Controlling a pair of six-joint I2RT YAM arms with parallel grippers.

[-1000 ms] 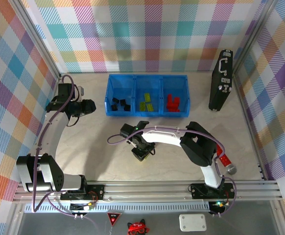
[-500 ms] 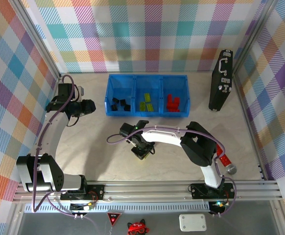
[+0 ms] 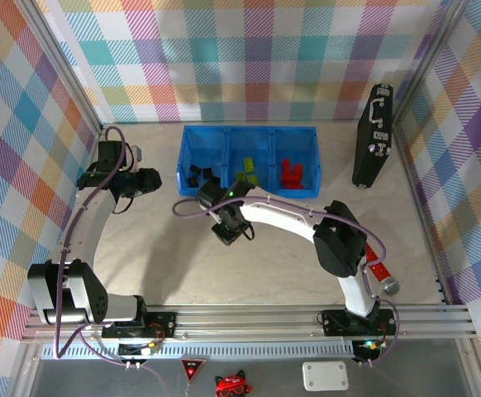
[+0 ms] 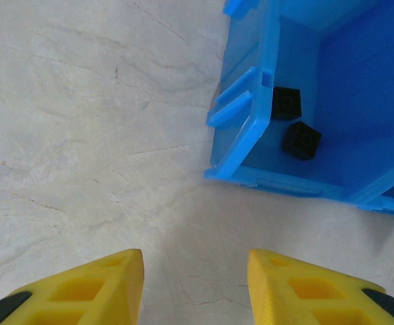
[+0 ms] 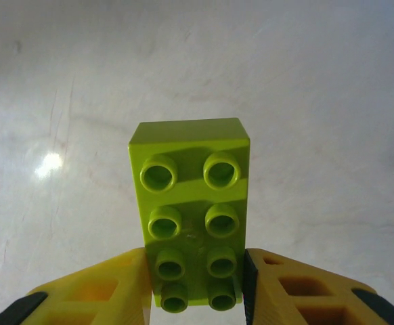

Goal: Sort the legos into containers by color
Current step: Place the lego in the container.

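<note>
White-black arms (image 3: 282, 222), lilac cables (image 3: 75, 217), yellow jaws

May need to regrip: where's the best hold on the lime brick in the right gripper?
Grip the lime brick across its narrow width, on the two long side walls, coming from its short end as the right gripper does now. The studded face gives no flat surface. A hold nearer the middle than the end two stud rows would likely be steadier.

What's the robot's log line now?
right fingers: shut on lime-green studded plastic brick | left fingers: open, empty | translucent blue plastic bin: brick not yet in
</note>
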